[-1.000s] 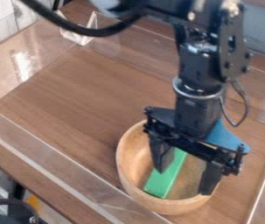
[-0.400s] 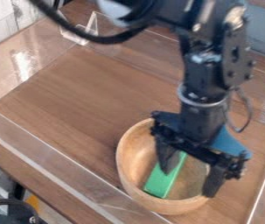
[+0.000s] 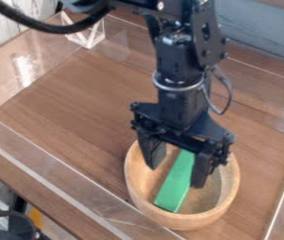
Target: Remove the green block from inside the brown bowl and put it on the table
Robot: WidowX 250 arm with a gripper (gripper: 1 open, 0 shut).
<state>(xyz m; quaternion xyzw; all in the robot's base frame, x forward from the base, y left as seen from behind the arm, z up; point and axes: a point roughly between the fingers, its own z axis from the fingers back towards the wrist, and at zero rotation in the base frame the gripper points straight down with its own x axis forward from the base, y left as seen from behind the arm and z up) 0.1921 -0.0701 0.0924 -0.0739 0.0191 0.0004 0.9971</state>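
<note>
Hand (image 3: 179,161) spread wide over bright green rectangular block (image 3: 177,180) in round wooden bowl (image 3: 144,184) risks striking the thick rim or clamping the bar askew.

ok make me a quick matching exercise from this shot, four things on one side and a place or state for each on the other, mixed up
Things:
1. green block
2. brown bowl
3. gripper
4. table

Places or states:
A. pointing down over the bowl, jaws open
B. dark wood-grain surface under everything
C. lying inside the bowl
D. resting on the table near the front edge, holding the block

Pairs: 1-C, 2-D, 3-A, 4-B
</note>
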